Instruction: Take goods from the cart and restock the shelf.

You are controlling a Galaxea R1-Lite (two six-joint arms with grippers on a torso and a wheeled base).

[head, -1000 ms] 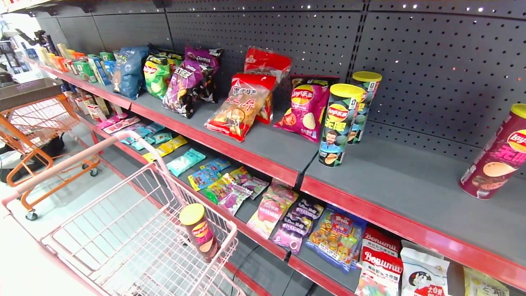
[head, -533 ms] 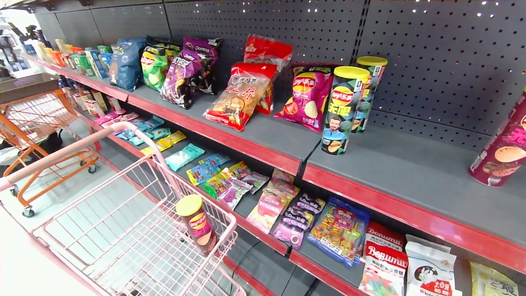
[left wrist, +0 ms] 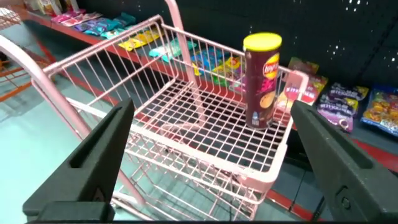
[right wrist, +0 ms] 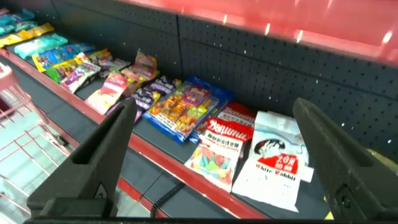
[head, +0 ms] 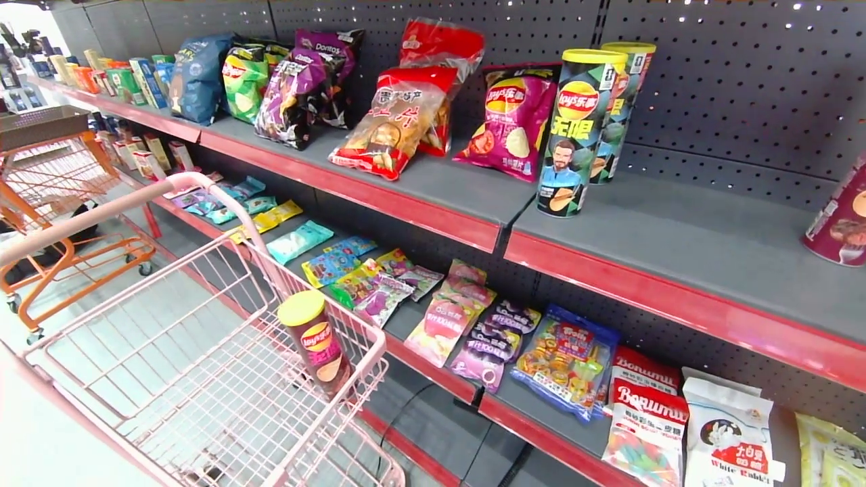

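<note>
— How many chip cans does the robot have in front of it?

— Four. One maroon chip can (head: 314, 341) stands upright in the pink cart (head: 95, 218), in the basket corner nearest the shelving (yellow lid on). Two dark-green chip cans (head: 574, 132) stand one behind the other on the upper shelf (head: 676, 237). A second maroon can (head: 839, 216) stands far to the right on that shelf, partly cut off.

— And carts?

— Two: the pink one, and an orange cart (head: 51, 172) farther to the left.

— What of the grippers?

— The left gripper (left wrist: 208, 115) faces the pink cart's basket with its fingers spread wide, gripping nothing and apart from the can. The right gripper (right wrist: 214, 106) is spread just as wide, likewise empty, and faces the lower shelf (head: 433, 370).

— What do the containers hold?

— The pink cart holds that single can. The lower shelf carries candy packets (head: 446, 325) lying flat in a row, a white candy bag (right wrist: 273, 165) among them. The upper shelf also holds several chip bags (head: 399, 122), leaning back.
</note>
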